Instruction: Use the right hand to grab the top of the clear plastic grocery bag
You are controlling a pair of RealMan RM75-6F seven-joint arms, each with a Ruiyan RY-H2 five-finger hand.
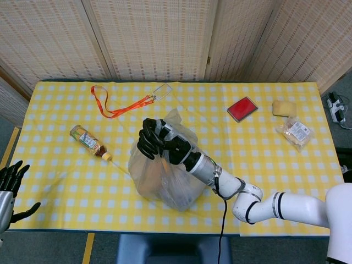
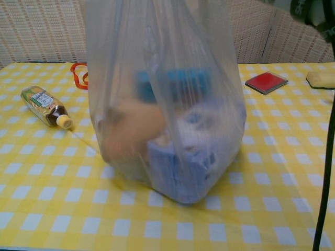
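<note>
My right hand (image 1: 159,144), black-fingered, grips the gathered top of the clear plastic grocery bag (image 1: 162,176) in the head view, near the table's middle front. The bag (image 2: 167,104) hangs stretched tall in the chest view, its bottom at or just above the cloth; inside show an orange item, a blue box and a pale blue pack. The right hand itself is above the chest view's top edge. My left hand (image 1: 10,184) sits at the far left edge, off the table, fingers spread and holding nothing.
On the yellow checked table (image 1: 55,165) lie a small bottle (image 1: 88,141) left of the bag, an orange lanyard (image 1: 118,107) at the back, a red wallet (image 1: 242,108), a yellow sponge (image 1: 284,108) and a wrapped snack (image 1: 296,132) at the right. A black cable (image 2: 327,172) hangs at right.
</note>
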